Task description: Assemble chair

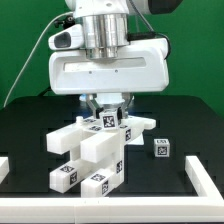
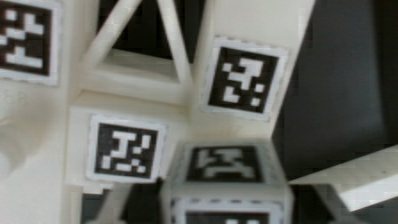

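Exterior view: arm (image 1: 105,60) low over the chair-part pile, mid-table.

Biggest first: black table (image 1: 30,130) w/ a white border frame (image 1: 205,180) at its edges. The arm fills the top ctr. Under it the chair parts (image 1: 92,152) lie stacked and touching near the table's ctr, several posts/panels w/ tags. A small tagged block (image 1: 160,148) sits apart on the exterior view's right. Gripper (image 1: 105,110) is down at the top of the pile, fingers either side of the uppermost tagged piece; it's clamped. Wrist view is all close-up: a braced piece (image 2: 175,55) and tagged faces, fingers visible at the bottom. Step in hand, I'd judge: taking hold of that top piece. To do it well: ctr the jaws on it, square to its flat sides, close fully before any lift, then go straight up so touching neighbours aren't dragged.
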